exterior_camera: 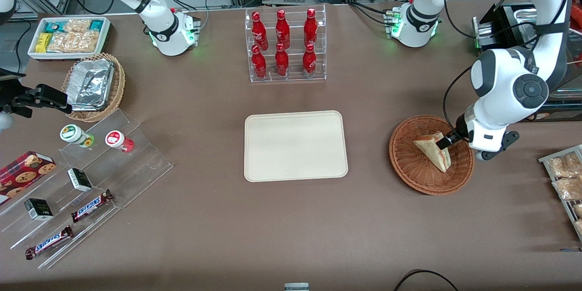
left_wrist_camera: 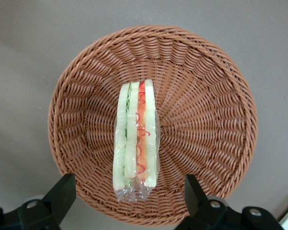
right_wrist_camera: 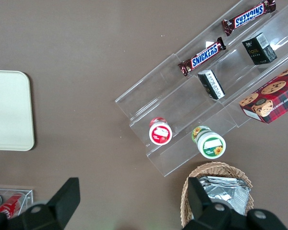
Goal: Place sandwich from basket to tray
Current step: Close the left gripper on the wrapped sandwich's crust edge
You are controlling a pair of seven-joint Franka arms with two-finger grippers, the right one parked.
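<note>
The sandwich [exterior_camera: 431, 149] [left_wrist_camera: 137, 136], a plastic-wrapped wedge with green and red filling, stands on edge in the reddish-brown wicker basket [exterior_camera: 409, 173] [left_wrist_camera: 206, 120] toward the working arm's end of the table. My left gripper [exterior_camera: 445, 142] [left_wrist_camera: 128, 183] hangs open above the basket. Its black fingers [left_wrist_camera: 63, 188] stand wide apart well above the sandwich, touching nothing. The cream tray [exterior_camera: 295, 145] [right_wrist_camera: 9, 110] lies bare at the table's middle, beside the basket.
A clear rack of red bottles [exterior_camera: 285, 45] stands farther from the front camera than the tray. Wire racks with snack bags [exterior_camera: 566, 177] sit at the working arm's table edge. Stepped acrylic shelves with candy bars [exterior_camera: 91, 177] and a foil-tray basket [exterior_camera: 93, 84] lie toward the parked arm's end.
</note>
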